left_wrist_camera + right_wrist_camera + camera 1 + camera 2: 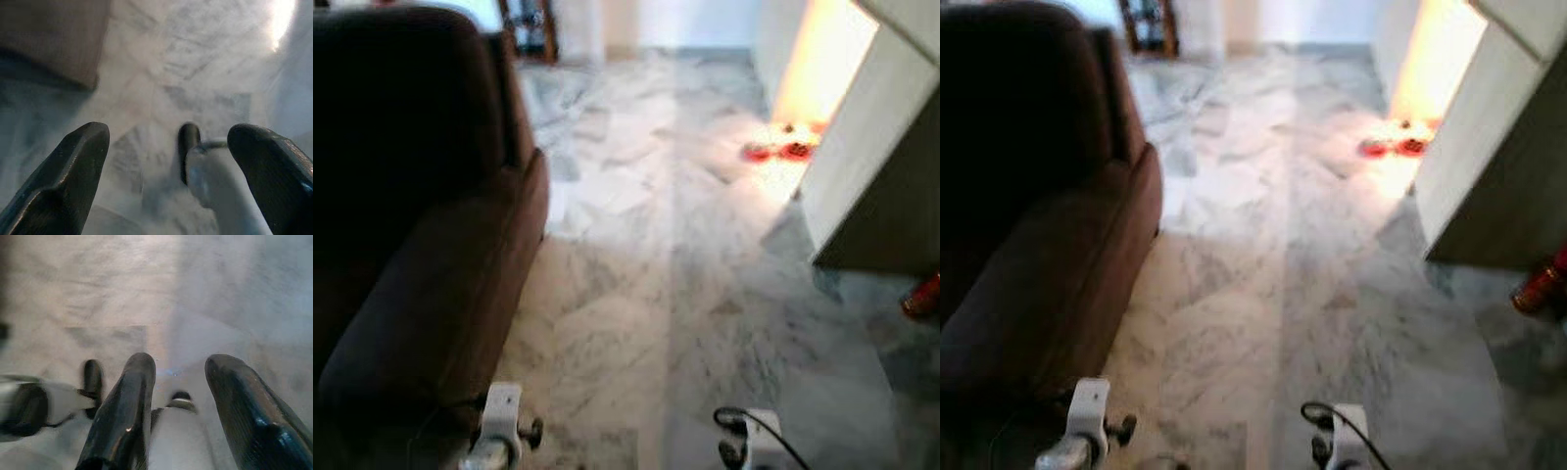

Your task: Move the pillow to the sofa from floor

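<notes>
Both the left gripper [166, 166] and right gripper [178, 406] hang low with fingers apart and empty over the marble floor [636, 294], beside the brown sofa [421, 225], likely searching, as no pillow is visible.

I am looking into a living room of a home. A dark brown upholstered sofa [421, 225] with a padded armrest fills the left side, standing directly on a polished floor of grey-veined white marble tiles [646, 294]. Ahead, warm light spills through a doorway [822, 59] beside a pale wall, and a pair of red slippers [778, 151] lies on the floor at its threshold. At the far end I can make out a dark wooden piece of furniture [530, 27], too blurred to identify further.
</notes>
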`<state>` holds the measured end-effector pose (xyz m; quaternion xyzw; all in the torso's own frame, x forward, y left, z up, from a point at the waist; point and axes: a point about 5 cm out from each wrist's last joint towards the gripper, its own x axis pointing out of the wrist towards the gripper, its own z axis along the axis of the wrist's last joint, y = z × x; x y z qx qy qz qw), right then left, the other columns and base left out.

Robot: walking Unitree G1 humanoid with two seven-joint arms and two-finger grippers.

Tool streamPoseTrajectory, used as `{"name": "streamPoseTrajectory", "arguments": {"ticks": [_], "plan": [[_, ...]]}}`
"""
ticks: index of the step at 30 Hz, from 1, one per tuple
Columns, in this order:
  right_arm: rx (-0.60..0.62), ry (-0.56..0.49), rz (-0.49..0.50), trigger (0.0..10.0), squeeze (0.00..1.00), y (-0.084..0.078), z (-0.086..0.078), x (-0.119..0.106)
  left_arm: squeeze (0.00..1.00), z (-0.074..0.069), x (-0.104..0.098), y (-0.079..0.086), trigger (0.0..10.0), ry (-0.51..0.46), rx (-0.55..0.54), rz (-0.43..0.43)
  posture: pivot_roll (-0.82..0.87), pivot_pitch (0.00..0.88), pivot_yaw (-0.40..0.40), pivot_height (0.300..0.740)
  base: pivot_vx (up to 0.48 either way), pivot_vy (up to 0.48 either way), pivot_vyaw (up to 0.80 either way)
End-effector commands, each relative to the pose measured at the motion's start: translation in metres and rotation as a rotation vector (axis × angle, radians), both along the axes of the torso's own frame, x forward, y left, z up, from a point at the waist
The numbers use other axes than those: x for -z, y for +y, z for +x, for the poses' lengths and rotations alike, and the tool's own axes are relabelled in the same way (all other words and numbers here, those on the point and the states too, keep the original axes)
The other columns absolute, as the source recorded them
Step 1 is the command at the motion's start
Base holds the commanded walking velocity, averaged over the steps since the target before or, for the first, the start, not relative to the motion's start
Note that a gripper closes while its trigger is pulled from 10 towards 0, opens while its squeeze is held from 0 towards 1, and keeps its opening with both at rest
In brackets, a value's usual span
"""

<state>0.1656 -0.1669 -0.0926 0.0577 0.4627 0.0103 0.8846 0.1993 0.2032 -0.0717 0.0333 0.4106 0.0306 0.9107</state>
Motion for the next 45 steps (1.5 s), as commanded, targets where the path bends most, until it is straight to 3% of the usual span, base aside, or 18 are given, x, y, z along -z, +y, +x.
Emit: {"name": "streamPoseTrajectory", "arguments": {"ticks": [1,12,30,40,45], "plan": [[0.002,0.022,-0.011,10.0,0.0,-0.005,-0.006,0.002,0.0,0.0,0.0,-0.002,10.0,0.001,0.004,0.0,-0.02,0.068,-0.008,0.719,0.0,0.0,0.8],[-0.011,0.052,-0.004,10.0,0.0,-0.001,-0.012,0.005,0.0,-0.001,0.001,0.0,10.0,0.008,0.0,0.003,-0.01,0.08,-0.008,0.719,0.0,0.0,0.12],[-0.015,0.038,-0.028,10.0,0.0,-0.002,-0.009,0.004,0.0,-0.005,0.003,0.0,10.0,0.04,0.009,0.008,-0.01,0.088,-0.006,0.719,0.0,0.0,0.23],[-0.027,0.035,-0.034,10.0,0.0,-0.001,-0.009,0.004,0.0,-0.01,0.005,0.007,10.0,0.061,0.005,0.015,-0.01,0.092,-0.007,0.719,0.0,0.0,0.75],[0.034,0.03,-0.007,10.0,0.0,-0.002,-0.009,0.004,0.0,-0.012,0.006,0.007,10.0,0.072,0.005,0.02,-0.01,0.093,-0.007,0.719,0.0,0.0,0.32]]}}
